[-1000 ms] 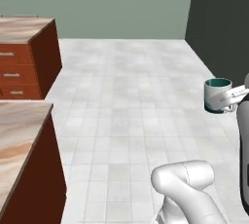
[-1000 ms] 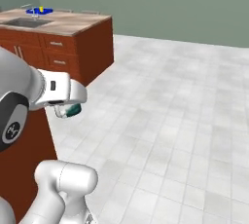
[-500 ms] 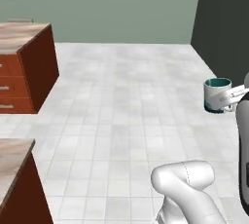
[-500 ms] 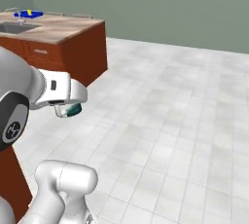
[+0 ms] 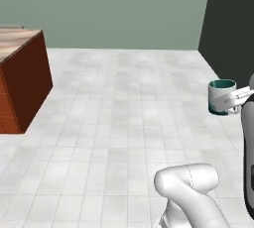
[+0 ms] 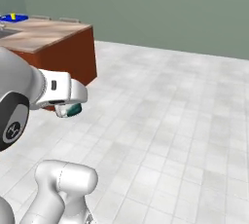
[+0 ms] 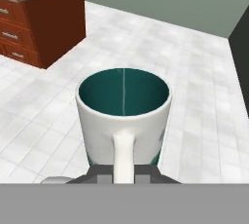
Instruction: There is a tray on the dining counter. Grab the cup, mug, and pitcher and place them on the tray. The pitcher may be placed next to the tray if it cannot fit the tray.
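Rendered scene under even, diffuse light with no evident source. The pale tiled floor (image 5: pixel 124 103) reads bright and mottled, without cast shadows or glare. The dark panel (image 5: pixel 230 28) at right stays flat and unlit. The mug (image 7: pixel 124 116) shows soft shading on its wall. Edges are slightly soft and coarse in all views; no lens distortion is visible

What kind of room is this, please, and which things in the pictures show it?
Most likely a kitchen, a rendered one. A wooden cabinet with drawers carries a marbled stone counter, the floor is pale tile, and the gripper holds a white and teal mug by its handle.
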Motion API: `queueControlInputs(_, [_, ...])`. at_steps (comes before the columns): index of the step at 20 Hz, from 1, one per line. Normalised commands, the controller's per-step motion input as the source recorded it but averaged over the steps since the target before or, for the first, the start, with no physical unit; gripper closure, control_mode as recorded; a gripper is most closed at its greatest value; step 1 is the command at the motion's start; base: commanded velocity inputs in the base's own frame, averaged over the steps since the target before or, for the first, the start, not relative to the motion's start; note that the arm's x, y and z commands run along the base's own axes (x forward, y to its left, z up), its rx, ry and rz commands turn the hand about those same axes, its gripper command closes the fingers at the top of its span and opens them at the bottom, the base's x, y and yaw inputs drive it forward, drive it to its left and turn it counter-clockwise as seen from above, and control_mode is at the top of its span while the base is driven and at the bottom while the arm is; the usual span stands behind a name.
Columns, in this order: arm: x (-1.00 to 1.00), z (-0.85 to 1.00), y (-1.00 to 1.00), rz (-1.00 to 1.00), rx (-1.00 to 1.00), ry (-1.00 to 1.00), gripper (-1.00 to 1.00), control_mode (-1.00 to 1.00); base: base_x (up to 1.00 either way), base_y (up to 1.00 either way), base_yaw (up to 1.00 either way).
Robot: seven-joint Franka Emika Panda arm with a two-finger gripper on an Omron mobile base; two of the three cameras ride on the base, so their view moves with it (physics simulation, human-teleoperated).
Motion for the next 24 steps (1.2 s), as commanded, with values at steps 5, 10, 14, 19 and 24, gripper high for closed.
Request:
queueControlInputs(5, [0.0, 0.0, 0.0, 0.0, 0.0, 0.0, 1.0, 1.0, 1.0, -0.55, 0.03])
queueControlInputs(10, [0.0, 0.0, 0.0, 0.0, 0.0, 0.0, 1.0, 1.0, 1.0, -0.57, 0.05])
queueControlInputs(14, [0.0, 0.0, 0.0, 0.0, 0.0, 0.0, 1.0, 1.0, 1.0, -0.58, 0.06])
queueControlInputs(19, [0.0, 0.0, 0.0, 0.0, 0.0, 0.0, 1.0, 1.0, 1.0, -0.53, 0.06])
queueControlInputs(24, [0.0, 0.0, 0.0, 0.0, 0.0, 0.0, 1.0, 1.0, 1.0, -0.43, 0.08])
